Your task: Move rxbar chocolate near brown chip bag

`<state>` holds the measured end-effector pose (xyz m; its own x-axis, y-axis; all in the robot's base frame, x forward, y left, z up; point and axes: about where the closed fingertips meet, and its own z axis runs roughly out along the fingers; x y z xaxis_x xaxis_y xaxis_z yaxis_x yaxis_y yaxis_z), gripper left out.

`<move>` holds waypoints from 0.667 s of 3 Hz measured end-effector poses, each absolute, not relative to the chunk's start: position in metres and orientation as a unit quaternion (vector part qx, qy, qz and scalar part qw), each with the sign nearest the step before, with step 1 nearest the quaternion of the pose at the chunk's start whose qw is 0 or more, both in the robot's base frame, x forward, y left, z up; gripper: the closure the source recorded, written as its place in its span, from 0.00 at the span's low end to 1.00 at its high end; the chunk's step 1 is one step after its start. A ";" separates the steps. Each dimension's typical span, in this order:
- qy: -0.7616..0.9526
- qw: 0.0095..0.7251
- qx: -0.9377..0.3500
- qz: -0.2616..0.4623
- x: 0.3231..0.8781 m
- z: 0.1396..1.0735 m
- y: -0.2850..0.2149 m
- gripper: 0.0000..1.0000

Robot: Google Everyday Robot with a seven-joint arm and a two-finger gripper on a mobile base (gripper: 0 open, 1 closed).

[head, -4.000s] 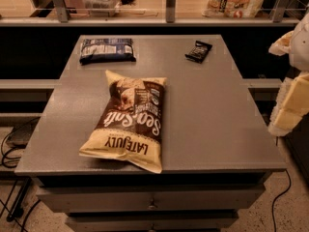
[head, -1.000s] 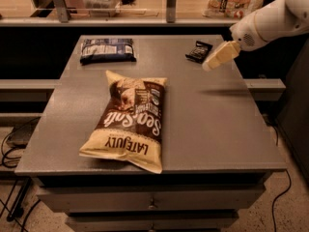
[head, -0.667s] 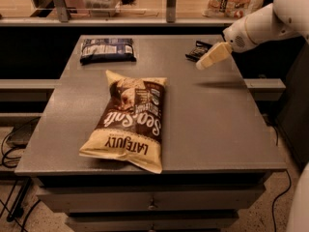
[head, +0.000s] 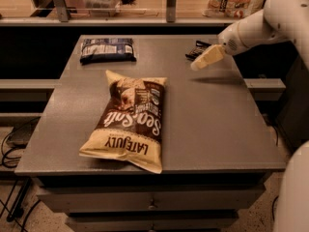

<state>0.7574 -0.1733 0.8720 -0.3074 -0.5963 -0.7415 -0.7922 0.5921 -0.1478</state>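
The rxbar chocolate [head: 195,50], a small flat black wrapper, lies at the table's far right, partly hidden behind my gripper. The brown chip bag [head: 129,119], dark brown with cream-yellow ends and "Sea Salt" lettering, lies flat in the middle front of the table. My gripper [head: 206,58] reaches in from the right on a white arm and hangs just in front of and above the rxbar, its cream fingers pointing left and down.
A dark blue-black packet [head: 106,50] with white print lies at the far left of the grey table [head: 227,129]. A shelf with boxes and a rail runs behind the table. Cables lie on the floor at the left.
The arm has swung in from the right side over the table. In the last second the gripper has moved left and slightly down, over the rxbar. The objects have not moved.
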 end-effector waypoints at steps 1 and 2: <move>0.801 0.401 -0.423 0.137 0.782 0.852 -0.162 0.00; 0.803 0.407 -0.410 0.149 0.800 0.841 -0.157 0.00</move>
